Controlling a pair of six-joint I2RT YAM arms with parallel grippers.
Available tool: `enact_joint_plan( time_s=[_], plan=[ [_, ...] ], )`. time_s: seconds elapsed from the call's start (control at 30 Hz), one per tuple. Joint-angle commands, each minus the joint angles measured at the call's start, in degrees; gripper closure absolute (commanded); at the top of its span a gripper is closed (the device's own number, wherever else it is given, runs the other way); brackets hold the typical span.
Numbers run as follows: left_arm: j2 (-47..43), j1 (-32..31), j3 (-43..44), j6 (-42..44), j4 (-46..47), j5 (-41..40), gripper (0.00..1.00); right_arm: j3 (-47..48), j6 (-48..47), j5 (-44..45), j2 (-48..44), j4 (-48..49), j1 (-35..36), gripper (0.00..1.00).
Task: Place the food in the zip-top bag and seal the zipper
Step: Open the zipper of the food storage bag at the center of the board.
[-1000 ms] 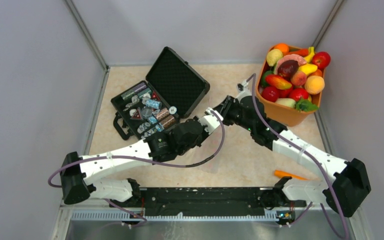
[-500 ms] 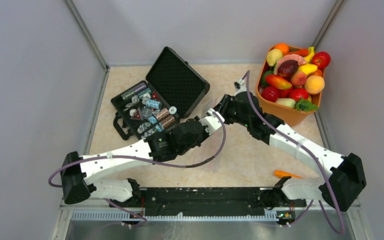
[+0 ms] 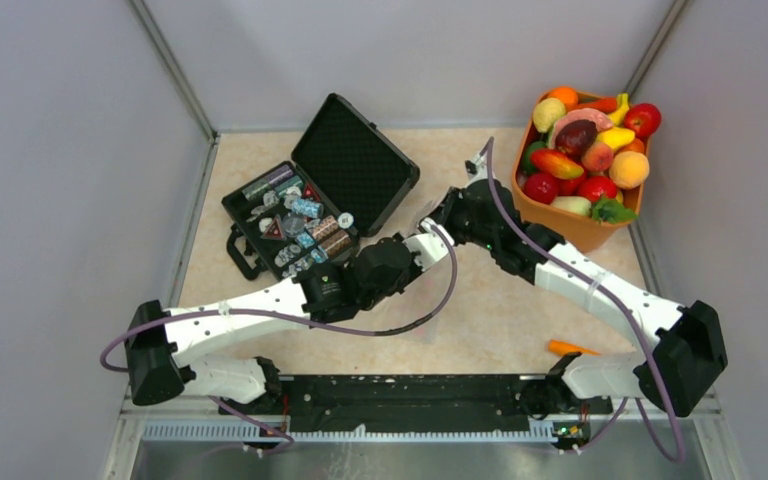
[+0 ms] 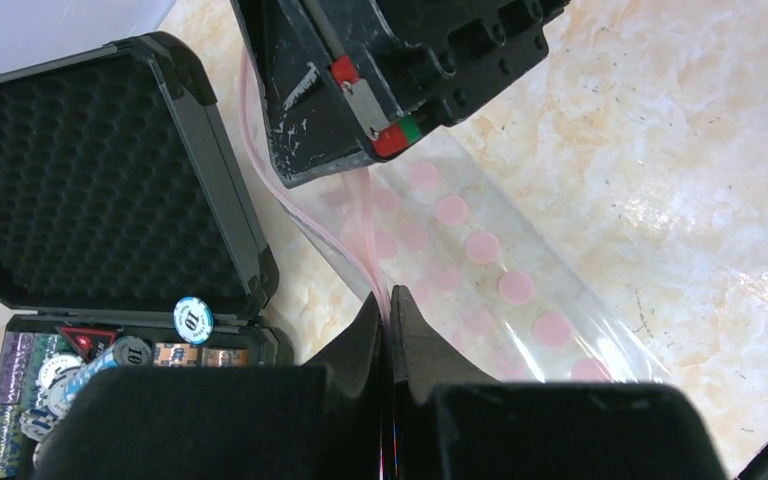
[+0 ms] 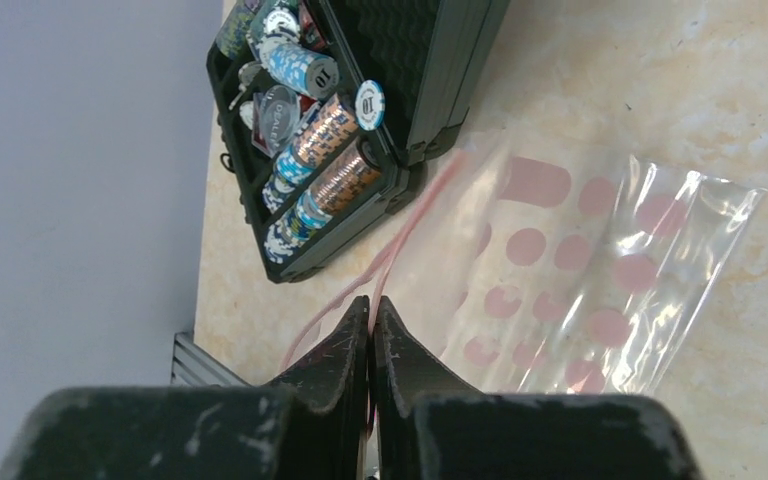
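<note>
Beige table point(image 3: 480, 310), grey walls | left gripper point(image 4: 388, 310) and right gripper point(image 5: 370, 310) both pinched on zipper point(image 5: 400, 245) | bag point(image 5: 580, 250) flat at centre, empty | food point(image 3: 585, 150) mostly in bin point(image 3: 570, 228) at 1 o'clock | loading, sealing left

Enclosure: grey-panelled cell, even light, no hard shadows.
The open black case point(image 3: 320, 200) sits on a beige marbled tabletop point(image 3: 250, 165). A plain grey left wall point(image 3: 60, 150) stands beside the case, the rear wall point(image 3: 410, 60) behind it, and the right wall point(image 3: 735, 200) well across from it. A ribbed metal rail point(image 3: 360, 432) runs along the edge nearer than the case.
</note>
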Motion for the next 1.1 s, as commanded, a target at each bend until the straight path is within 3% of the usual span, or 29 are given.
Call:
enact_joint_plan(
  time_s=[0.0,0.03,0.13,0.2,0.27,0.43,0.57,0.83,1.0,1.07],
  plan=[
    [-0.9,-0.4,1.9,-2.1,2.2,-2.1,1.00,0.3,-1.1,0.6,-0.4,2.7,0.5,1.00],
    [-1.1,-0.4,1.7,-3.3,2.3,-2.8,0.92,-0.2,-1.2,0.5,-0.6,3.1,0.5,1.00],
    [-2.1,-0.4,0.9,-5.1,3.0,-2.2,0.47,-1.7,-1.4,0.6,-1.1,4.7,0.5,1.00],
    [-3.1,-0.4,0.3,-6.2,3.7,-0.9,0.32,-2.6,-1.8,0.5,-1.4,5.4,0.5,1.00],
    [-5.1,-0.3,-0.4,-8.0,4.4,0.0,0.23,-3.3,-2.6,1.2,-1.7,5.5,0.5,1.00],
    [-9.7,3.4,-2.1,-14.2,7.2,3.6,0.20,-6.7,-3.1,0.4,-4.5,10.5,0.5,1.00],
    [-8.3,5.9,0.4,-18.0,4.5,5.6,0.26,-7.3,-3.2,-0.1,-5.9,11.2,0.5,1.00],
    [-5.7,6.5,1.8,-22.2,5.9,14.9,0.24,-6.5,-3.4,0.2,-7.2,9.7,0.5,1.00],
    [-4.0,6.5,3.5,-21.9,3.4,15.4,0.24,-5.6,-3.6,1.6,-7.2,8.1,0.5,1.00],
    [-2.7,6.6,4.1,-21.5,2.4,13.9,0.28,-5.2,-3.5,1.7,-7.2,7.9,0.5,1.00]
  ],
)
